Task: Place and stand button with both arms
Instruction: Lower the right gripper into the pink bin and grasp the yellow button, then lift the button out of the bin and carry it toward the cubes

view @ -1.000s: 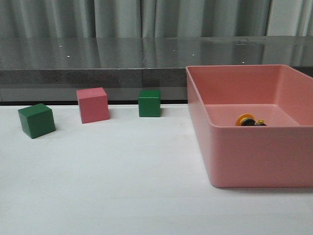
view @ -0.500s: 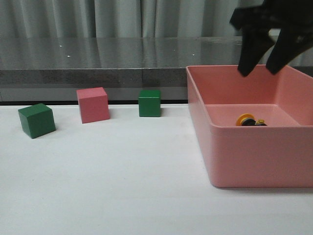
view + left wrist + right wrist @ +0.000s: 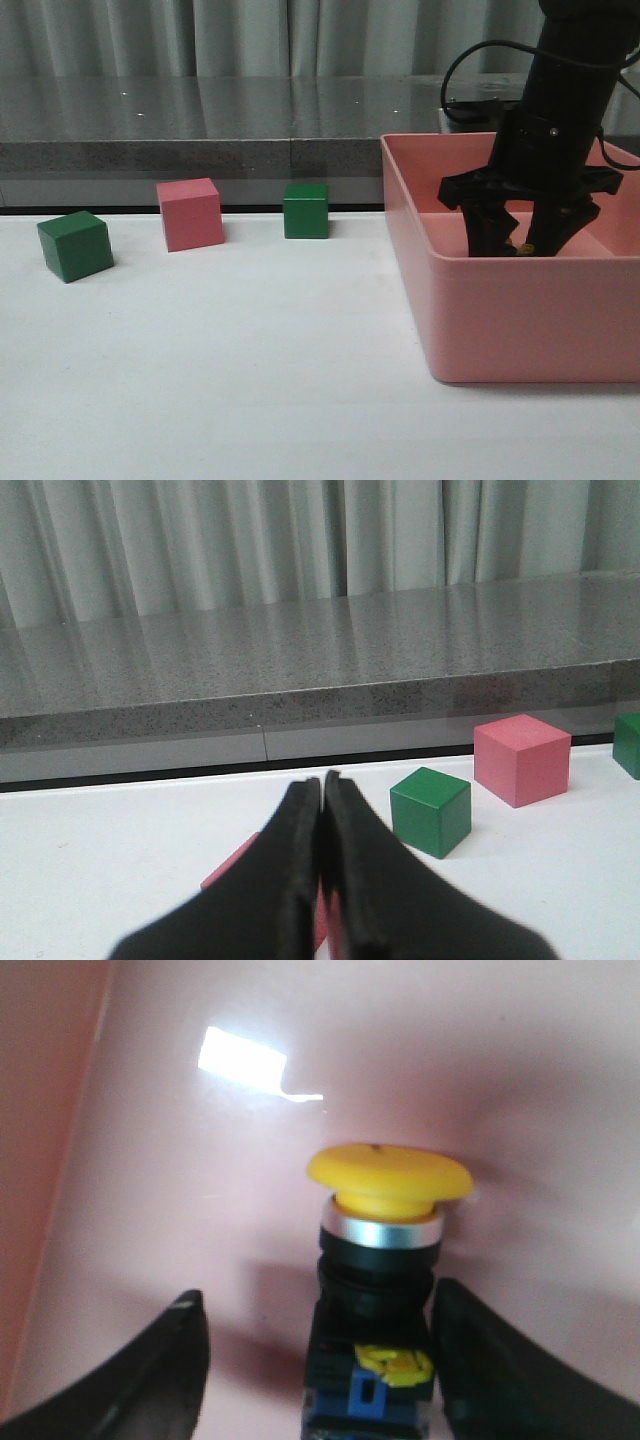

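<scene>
The button [image 3: 385, 1290] lies on its side on the floor of the pink bin [image 3: 520, 300], yellow cap away from the wrist, black body and blue base between the fingers. My right gripper [image 3: 320, 1305] is open, one finger on each side of the button's body, the right one close to it and the left one with a gap. In the front view the right gripper [image 3: 512, 248] is down inside the bin and hides all but a yellow speck of the button [image 3: 523, 246]. My left gripper [image 3: 322, 782] is shut and empty, well above the white table, out of the front view.
A green cube [image 3: 75, 245], a pink cube [image 3: 190, 213] and a second green cube [image 3: 305, 210] stand in a row at the back left. The left wrist view shows a green cube [image 3: 430, 810], a pink cube [image 3: 522, 758] and a pink object [image 3: 235, 865] partly under the fingers.
The right arm came into view from above and lowered into the pink bin, ending with its open fingers on both sides of the button. The cubes and the button have not moved.
</scene>
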